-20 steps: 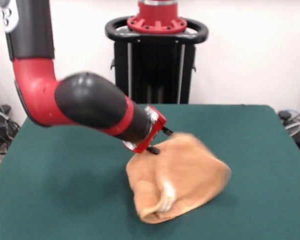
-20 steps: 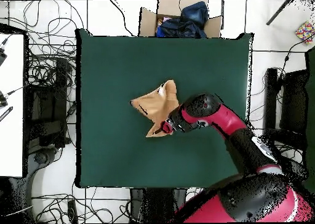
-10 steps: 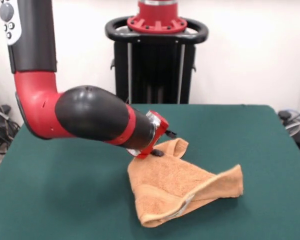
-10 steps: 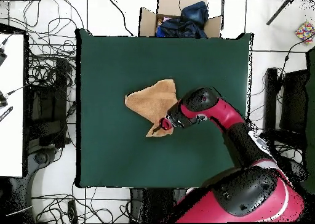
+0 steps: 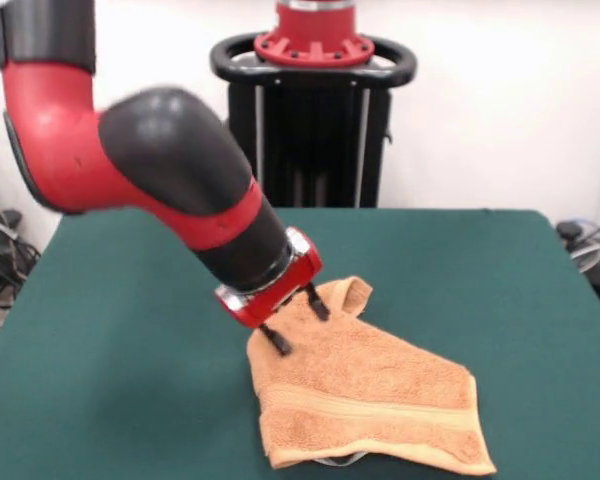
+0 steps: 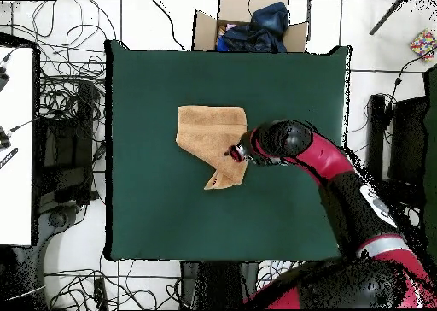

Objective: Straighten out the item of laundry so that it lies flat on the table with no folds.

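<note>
The orange-tan towel, the item of laundry (image 5: 375, 395), lies mostly spread on the green table (image 5: 110, 400), its woven border band running near the front edge. One corner stays bunched and curled up at the far side, beside the gripper. A bit of white shows under the front edge. My gripper (image 5: 297, 320) hovers over the towel's left far edge, open, with its two black fingers spread and nothing between them. From above, the towel (image 6: 207, 130) is a broad patch with a narrow tail running down toward the robot, and the gripper (image 6: 231, 153) sits at its right edge above the table (image 6: 290, 85).
A cardboard box of dark clothes (image 6: 248, 26) stands just beyond the table's top edge in the overhead view. Cables (image 6: 64, 94) and a white surface (image 6: 15, 145) lie to the left. The black pedestal frame (image 5: 313, 120) stands behind the table.
The towel has dropped from a lifted, draped shape to lie mostly flat. The gripper has stayed open, and the arm has swung upward and over.
</note>
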